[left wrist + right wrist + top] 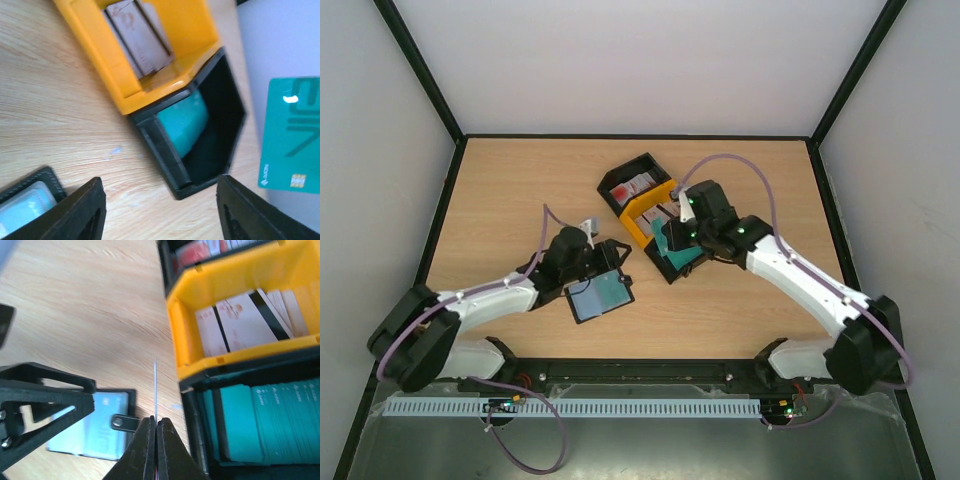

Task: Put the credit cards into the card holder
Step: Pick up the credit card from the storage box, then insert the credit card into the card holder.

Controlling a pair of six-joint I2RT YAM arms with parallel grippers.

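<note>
so the left pincer (pixel 160 190) is spread open above the open card holder (pixel 600 295) lying toward the front edge of the surface (pixel 500 200), and the right pincer (pixel 153 422) is clamped on a teal credit card (pixel 155 390), held edge-up beside the yellow tray (pixel 636 230)

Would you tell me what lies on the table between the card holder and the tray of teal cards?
Only bare table, as the left wrist view shows.

Wood-grain table (pixel 520 180), glossy plastic trays (pixel 195 30), perhaps leather holder (pixel 42 179).
</note>
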